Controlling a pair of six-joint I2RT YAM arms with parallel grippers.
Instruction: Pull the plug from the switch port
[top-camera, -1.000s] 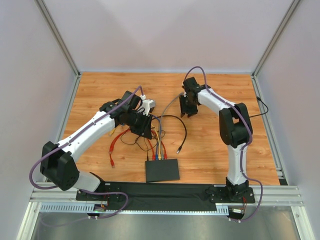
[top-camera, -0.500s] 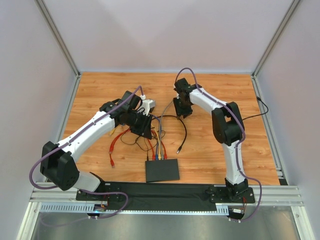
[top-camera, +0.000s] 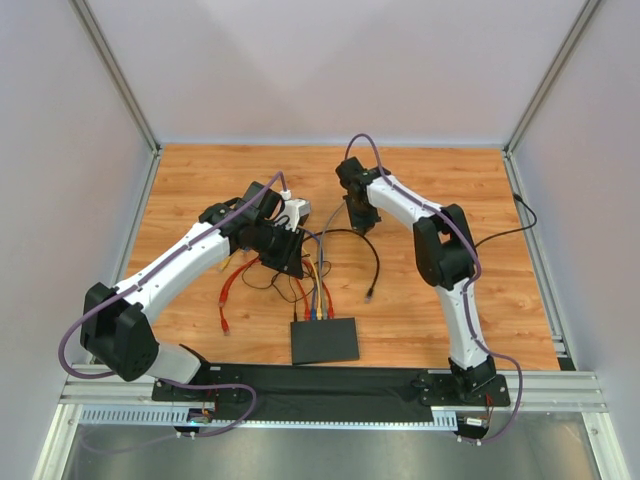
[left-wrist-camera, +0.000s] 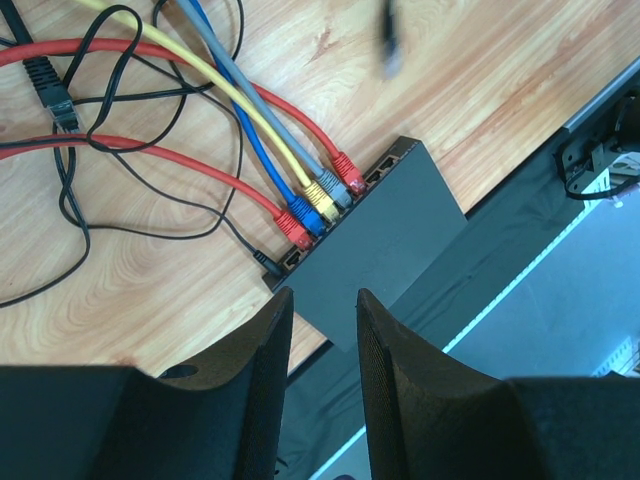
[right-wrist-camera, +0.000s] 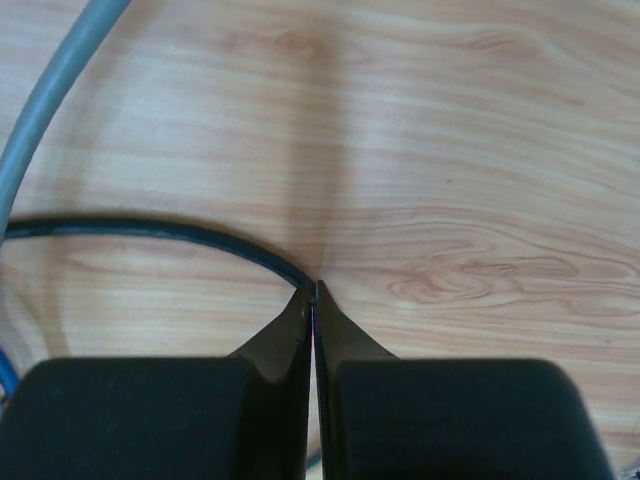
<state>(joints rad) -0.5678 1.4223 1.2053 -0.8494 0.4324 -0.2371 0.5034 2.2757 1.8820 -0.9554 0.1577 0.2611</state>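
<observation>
The flat black switch (top-camera: 325, 341) lies near the front edge, also seen in the left wrist view (left-wrist-camera: 392, 245). Red, blue, yellow, grey and red plugs (left-wrist-camera: 320, 200) sit side by side in its ports (top-camera: 316, 313). My left gripper (left-wrist-camera: 322, 296) hangs open above the cables behind the switch, with nothing between its fingers (top-camera: 284, 250). My right gripper (right-wrist-camera: 315, 290) is shut on a thin black cable (right-wrist-camera: 150, 231) down at the wood, far behind the switch (top-camera: 358, 216). That cable's free plug (top-camera: 370, 293) lies loose on the table.
Red and black cables (top-camera: 240, 285) lie tangled left of the switch. A loose black plug (left-wrist-camera: 50, 88) rests among them. A grey cable (right-wrist-camera: 50, 100) runs past my right gripper. A white block (top-camera: 297, 210) sits behind my left wrist. Grey walls enclose the table.
My right arm has swung left and lowered, and its gripper has shut on the black cable. The cable's loose plug end shifted slightly right. The left arm has not moved.
</observation>
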